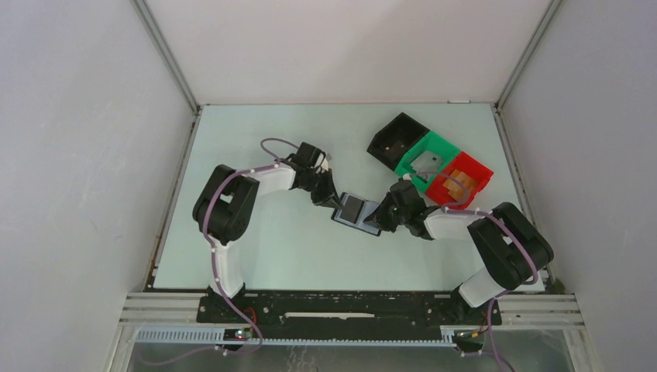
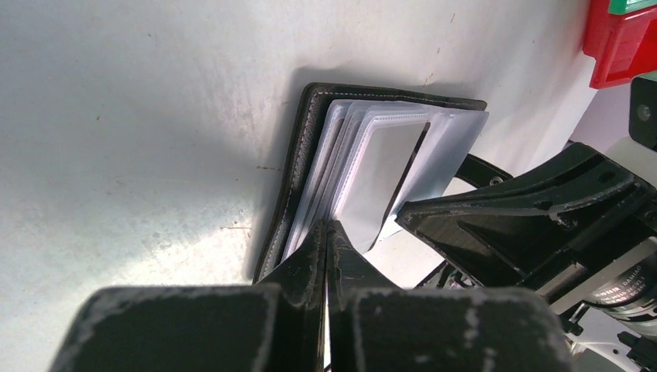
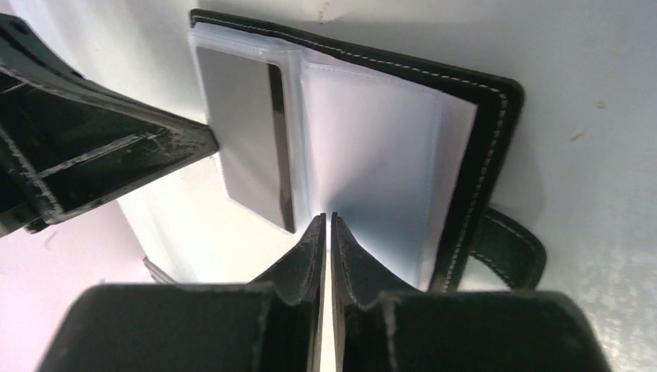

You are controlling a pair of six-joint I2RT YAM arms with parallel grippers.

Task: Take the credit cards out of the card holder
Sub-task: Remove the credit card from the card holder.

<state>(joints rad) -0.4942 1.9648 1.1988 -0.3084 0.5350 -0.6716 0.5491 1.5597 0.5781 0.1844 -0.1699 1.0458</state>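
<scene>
**Flanking one open card holder [image 1: 356, 211]**

Left gripper [image 2: 327, 226] and right gripper [image 3: 327, 218] both have fingers pressed together at the clear sleeves [image 2: 465, 132]; pinching plastic or not, I cannot tell. Arms [image 1: 271, 178] bend inward from nine and three o'clock. One card holder lies mid-table, one credit card [image 3: 244, 132] visible inside; three bins [image 1: 442, 143] stand at one o'clock.

A black bin [image 1: 411, 126], a green bin [image 1: 443, 144] and a red bin [image 1: 479, 165] are sitting side by side on the pale table [image 1: 263, 248]. An orange-tan piece [image 1: 462, 182] is lying inside the red one.
</scene>
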